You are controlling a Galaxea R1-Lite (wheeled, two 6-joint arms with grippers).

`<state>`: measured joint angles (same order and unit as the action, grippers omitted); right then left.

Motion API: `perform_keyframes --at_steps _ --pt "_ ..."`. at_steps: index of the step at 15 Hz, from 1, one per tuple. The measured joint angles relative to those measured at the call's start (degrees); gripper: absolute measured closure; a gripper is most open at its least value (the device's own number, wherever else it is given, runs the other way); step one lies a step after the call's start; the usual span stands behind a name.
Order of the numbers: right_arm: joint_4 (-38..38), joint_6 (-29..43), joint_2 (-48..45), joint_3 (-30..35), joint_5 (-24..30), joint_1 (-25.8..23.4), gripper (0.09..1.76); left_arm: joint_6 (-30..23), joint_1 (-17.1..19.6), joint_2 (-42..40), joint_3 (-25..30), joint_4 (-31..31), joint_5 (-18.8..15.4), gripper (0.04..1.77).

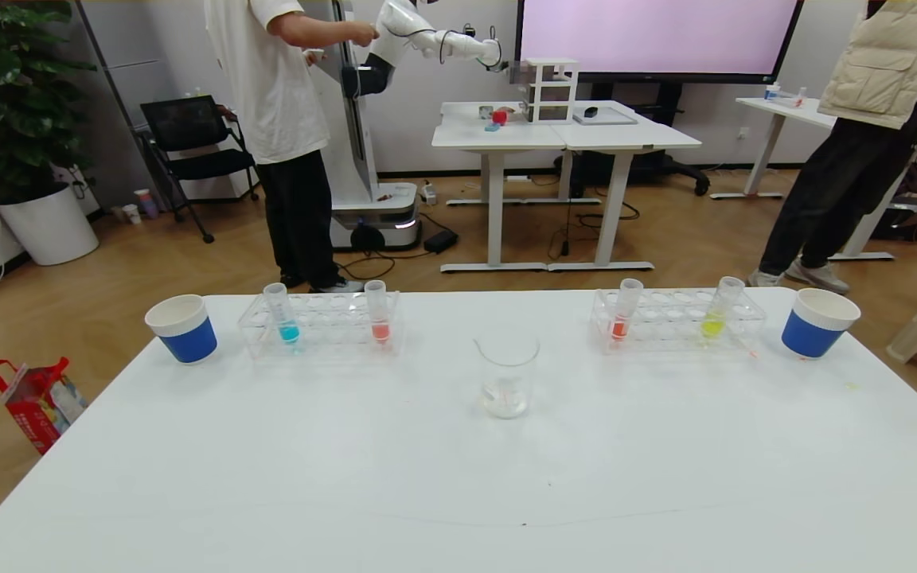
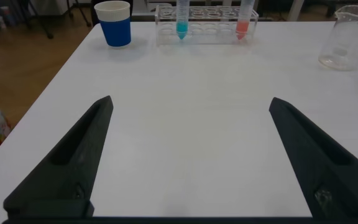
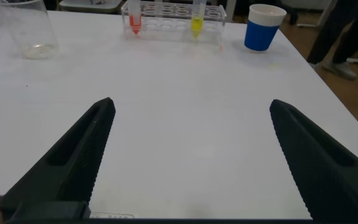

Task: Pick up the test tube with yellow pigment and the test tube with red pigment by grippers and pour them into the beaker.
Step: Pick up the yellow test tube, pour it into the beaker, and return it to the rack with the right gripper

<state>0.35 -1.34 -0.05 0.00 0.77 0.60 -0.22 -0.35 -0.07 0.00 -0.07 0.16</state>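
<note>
The left gripper [image 2: 188, 158] hovers low over the white table [image 1: 458, 477], fingers spread wide and empty; ahead of it stand a clear rack [image 2: 204, 32] with blue and red tubes and a blue paper cup [image 2: 115, 23]. The right gripper [image 3: 191, 158] is likewise spread and empty. Far ahead of it, the test tube with yellow pigment [image 3: 197, 17] sits in its rack beside the test tube with red pigment [image 3: 134, 17]. The beaker [image 1: 506, 376] stands between the racks, apart from both grippers.

Wood floor [image 1: 665, 239], white desks [image 1: 562, 131], wall screen [image 1: 657, 36], potted plant [image 1: 5, 103].
</note>
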Motion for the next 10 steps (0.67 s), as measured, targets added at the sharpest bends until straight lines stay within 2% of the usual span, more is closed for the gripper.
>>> perform_keyframes --at_steps 10 --pt "0.0 0.0 0.0 0.0 0.0 0.0 0.11 0.0 0.0 0.0 0.0 0.0 0.0 0.06"
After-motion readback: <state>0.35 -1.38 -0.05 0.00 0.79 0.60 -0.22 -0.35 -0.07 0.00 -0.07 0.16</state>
